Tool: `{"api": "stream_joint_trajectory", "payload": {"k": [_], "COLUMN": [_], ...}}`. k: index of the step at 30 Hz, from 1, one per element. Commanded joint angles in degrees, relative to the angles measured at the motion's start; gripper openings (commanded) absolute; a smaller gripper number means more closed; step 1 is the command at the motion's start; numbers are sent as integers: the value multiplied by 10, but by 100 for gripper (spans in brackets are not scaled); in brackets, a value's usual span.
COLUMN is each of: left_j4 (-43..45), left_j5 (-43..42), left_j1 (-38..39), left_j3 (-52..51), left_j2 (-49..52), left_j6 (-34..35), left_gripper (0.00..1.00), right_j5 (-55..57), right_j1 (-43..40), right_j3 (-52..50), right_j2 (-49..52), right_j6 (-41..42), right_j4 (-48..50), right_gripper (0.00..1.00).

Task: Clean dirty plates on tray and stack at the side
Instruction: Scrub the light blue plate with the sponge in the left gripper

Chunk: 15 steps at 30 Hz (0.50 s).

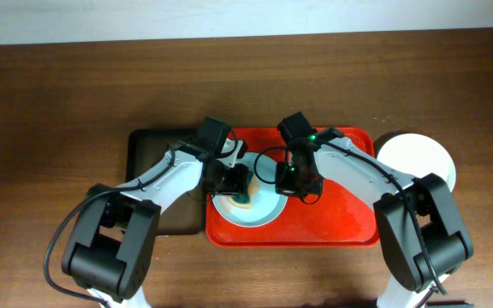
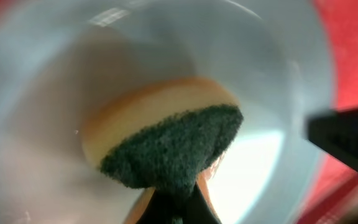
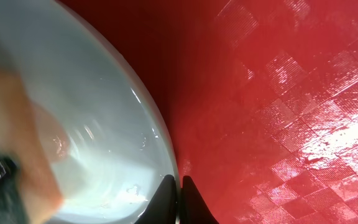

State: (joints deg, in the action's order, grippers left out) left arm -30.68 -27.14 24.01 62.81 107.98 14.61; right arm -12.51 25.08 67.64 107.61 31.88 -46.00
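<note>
Green-faced sponge, pinched in the shut left claw, presses the plate lying on the red tray; the right claw is closed on the plate's rim. Hard scrubbing could slip that thin hold, skidding the plate.

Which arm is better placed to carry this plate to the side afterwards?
Right. The right gripper pinches the rim of the plate, and the side plate lies nearest that arm. The left gripper holds the sponge.
</note>
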Motion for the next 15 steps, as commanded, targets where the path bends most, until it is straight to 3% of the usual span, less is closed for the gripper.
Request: {"api": "stream_joint_trajectory", "payload": {"k": [1,3,6,10,12,15], "left_j4": [0,-5,-44,-53,-51,-19], "left_j5": [-155,-135,2,107,183,199], "left_j1": [-57,-80,-61,-19,9,32], "left_j3": [18,19,19,1,-14,-22], "left_j2": [-30,-78,-118,-114,-106,-76], "left_j6": [5,5,5,6,39,45], "left_gripper": [0,0,0,0,0,0], "right_j5": [-3,-3,-3,-3,-3,-3], "right_j1": [5,5,5,5,5,5], "right_j3": [0,0,0,0,0,0], "right_j2": [-7,-7,-7,-7,-7,-7], "right_j6": [-1,-1,-1,-1,-1,-1], "right_j4": [4,4,5,6,6,7], "right_gripper": [4,4,4,4,4,4]}}
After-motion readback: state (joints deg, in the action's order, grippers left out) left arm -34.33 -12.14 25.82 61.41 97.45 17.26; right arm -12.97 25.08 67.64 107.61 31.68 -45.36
